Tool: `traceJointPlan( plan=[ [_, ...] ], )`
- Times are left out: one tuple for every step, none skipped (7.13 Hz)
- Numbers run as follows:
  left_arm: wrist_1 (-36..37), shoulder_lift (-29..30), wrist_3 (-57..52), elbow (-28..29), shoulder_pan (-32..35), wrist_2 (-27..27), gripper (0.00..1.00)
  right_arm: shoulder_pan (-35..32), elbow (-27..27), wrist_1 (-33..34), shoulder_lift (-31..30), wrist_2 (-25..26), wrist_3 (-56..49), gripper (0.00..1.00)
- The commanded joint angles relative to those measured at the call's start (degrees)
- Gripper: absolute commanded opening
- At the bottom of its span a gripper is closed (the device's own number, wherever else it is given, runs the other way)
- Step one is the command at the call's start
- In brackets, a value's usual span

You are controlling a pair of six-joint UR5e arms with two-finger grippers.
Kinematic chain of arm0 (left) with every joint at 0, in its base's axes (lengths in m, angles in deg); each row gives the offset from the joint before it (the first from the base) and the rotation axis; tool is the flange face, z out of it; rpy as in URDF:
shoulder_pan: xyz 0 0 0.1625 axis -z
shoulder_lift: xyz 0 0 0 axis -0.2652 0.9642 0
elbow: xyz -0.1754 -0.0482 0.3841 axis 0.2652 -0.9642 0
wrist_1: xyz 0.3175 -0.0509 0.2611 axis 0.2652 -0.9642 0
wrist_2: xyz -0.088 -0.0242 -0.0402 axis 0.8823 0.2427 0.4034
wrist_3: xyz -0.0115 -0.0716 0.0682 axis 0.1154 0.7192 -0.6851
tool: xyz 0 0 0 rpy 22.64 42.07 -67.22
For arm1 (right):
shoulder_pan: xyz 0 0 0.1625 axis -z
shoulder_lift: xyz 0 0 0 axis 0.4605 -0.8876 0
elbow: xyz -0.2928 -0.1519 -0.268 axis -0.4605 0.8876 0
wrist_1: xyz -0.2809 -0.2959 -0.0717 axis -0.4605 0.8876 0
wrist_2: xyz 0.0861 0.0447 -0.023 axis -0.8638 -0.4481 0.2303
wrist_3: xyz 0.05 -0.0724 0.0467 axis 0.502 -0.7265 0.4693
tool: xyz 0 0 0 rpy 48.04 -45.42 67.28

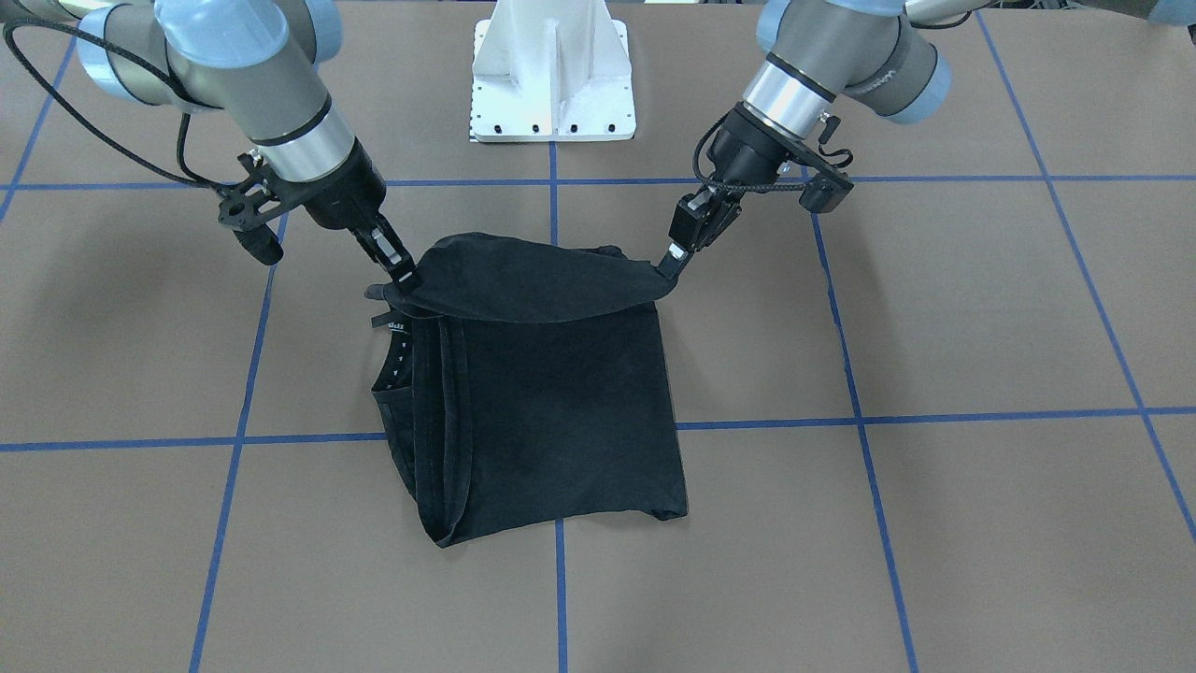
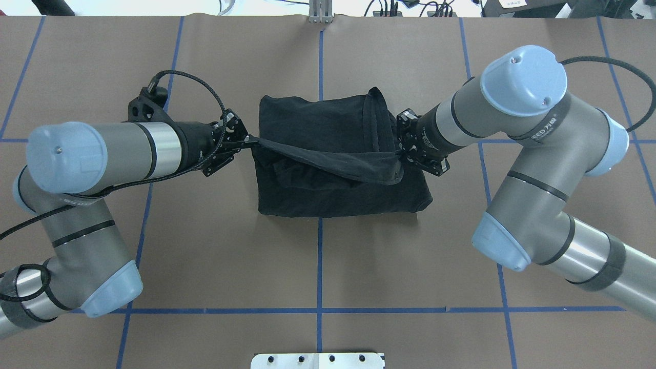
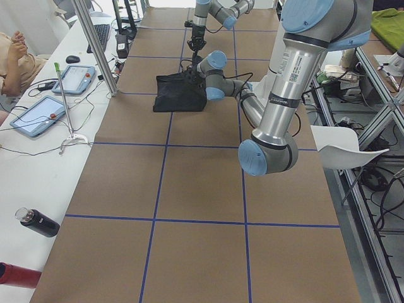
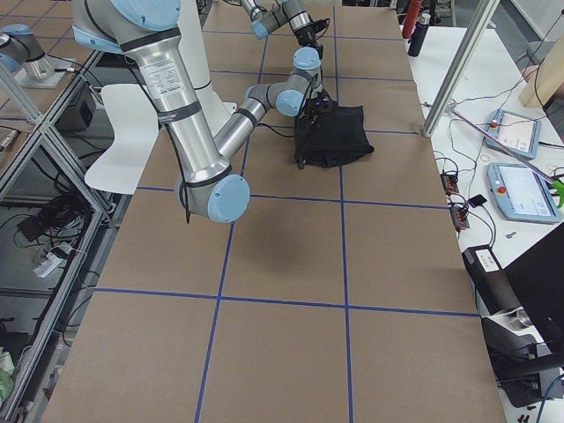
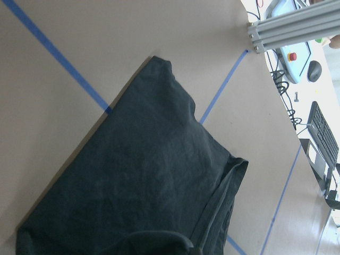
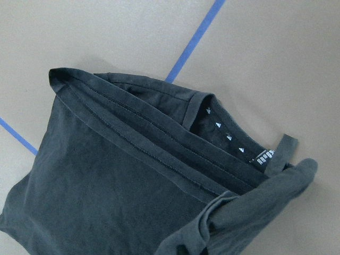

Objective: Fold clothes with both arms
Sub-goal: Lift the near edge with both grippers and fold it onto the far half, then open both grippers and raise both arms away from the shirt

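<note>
The black T-shirt (image 2: 318, 120) lies folded into a rough rectangle near the middle of the brown table (image 2: 205, 246), across one of the blue tape lines (image 2: 320, 256) of its grid. One edge of it is raised off the rest and drawn into a taut, slightly sagging band between the two grippers. The left gripper (image 2: 249, 139) reaches in from the left side of the bundle, its fingers pressed together on the left end of that band. The right gripper (image 2: 398, 154) comes in from the right side, its fingers pinching the bunched right end. The raised band hangs over the half of the shirt nearer the robot, while the far half lies flat on the table. On the shirt's right side the stacked hems and the open neckline show, with a neck label (image 6: 264, 158) and a row of small white triangles inside the collar. The white pedestal (image 1: 551, 70) stands on the near side, well apart from the shirt.
</note>
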Motion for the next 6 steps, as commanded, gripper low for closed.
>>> traceJointPlan(
  plan=[
    [-3.11, 4.48, -2.04, 8.83, 2.85, -0.09, 0.0, -2.35, 10.76, -0.88, 6.59, -1.43, -3.7, 0.0],
    [-8.71, 6.59, -4.49, 17.58, 4.08, -0.09, 0.0, -5.06, 21.0, -6.98, 10.8, -3.35, -6.76, 0.0],
    [-16.07, 12.61, -7.3, 30.72, 7.22, -0.09, 0.28, -8.31, 35.03, -15.05, 16.5, -7.46, -11.58, 0.31],
    [-18.32, 17.11, -11.68, 40.08, 9.52, -0.44, 0.99, -9.03, 44.21, -18.61, 21.6, -7.06, -16.06, 0.99],
    [-18.43, 17.94, -14.59, 41.3, 12.67, 0.17, 1.0, -9.48, 49.96, -19.08, 25.4, -6.02, -22.55, 1.0],
    [-18.43, 17.94, -15.4, 41.66, 13.14, 0.26, 1.0, -11.31, 50.02, -18.82, 25.61, -6.27, -23.48, 1.0]
  ],
)
